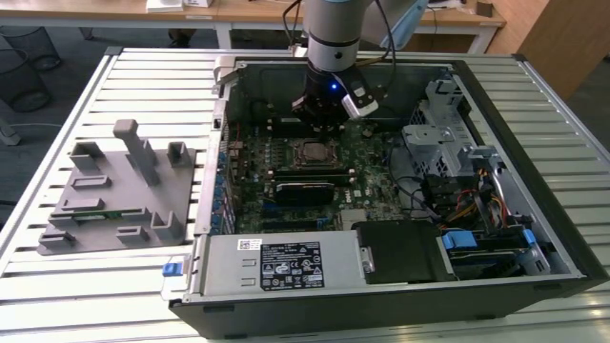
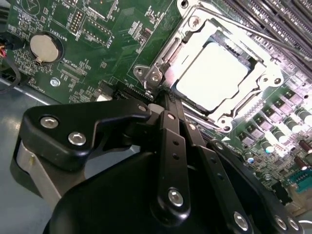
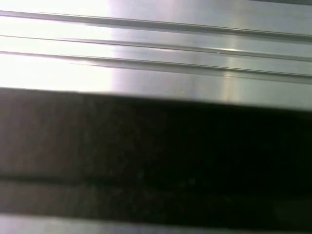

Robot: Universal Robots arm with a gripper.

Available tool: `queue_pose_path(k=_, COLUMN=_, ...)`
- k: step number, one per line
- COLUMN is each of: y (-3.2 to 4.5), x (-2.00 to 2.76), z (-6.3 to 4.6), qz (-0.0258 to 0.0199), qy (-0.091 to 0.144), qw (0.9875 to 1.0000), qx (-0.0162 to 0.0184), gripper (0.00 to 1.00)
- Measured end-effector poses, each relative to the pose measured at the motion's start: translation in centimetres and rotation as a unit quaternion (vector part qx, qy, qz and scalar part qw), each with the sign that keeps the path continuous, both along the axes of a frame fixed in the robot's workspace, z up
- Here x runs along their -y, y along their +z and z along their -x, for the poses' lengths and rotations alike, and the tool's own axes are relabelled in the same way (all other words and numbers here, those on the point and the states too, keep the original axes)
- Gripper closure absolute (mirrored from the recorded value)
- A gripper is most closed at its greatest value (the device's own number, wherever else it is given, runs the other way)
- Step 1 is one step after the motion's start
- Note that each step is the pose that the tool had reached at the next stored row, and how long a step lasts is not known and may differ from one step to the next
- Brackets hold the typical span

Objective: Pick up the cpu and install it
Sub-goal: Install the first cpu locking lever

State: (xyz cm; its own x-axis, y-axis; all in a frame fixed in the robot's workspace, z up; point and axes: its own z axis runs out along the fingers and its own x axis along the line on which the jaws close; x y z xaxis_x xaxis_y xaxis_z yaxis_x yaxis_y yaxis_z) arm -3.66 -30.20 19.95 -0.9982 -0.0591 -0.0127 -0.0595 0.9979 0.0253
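Claw [image 2: 163,97] beside silver-topped square cpu [image 2: 210,75] seated in socket [image 2: 161,61].

Your arm [image 1: 332,32] comes straight down from above, its wrist vertical. The gripper [image 2: 163,100] points downward, its black fingers [image 2: 170,131] drawn together with no gap between them and nothing held.

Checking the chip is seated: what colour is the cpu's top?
Silver-grey, glaring almost white; the cpu shows best in the second wrist view, lying in its socket.
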Motion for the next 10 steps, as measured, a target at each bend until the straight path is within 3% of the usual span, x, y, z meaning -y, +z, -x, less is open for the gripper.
queue_pose_path(k=5, y=-0.01, x=0.14, z=0.0, qz=0.001, qy=0.0, qw=1.0, qx=0.0001, gripper=0.89)
queue_pose_path(k=10, y=-0.01, x=0.26, z=0.0, qz=0.0049, qy=0.0, qw=1.0, qx=0.0, gripper=0.89)
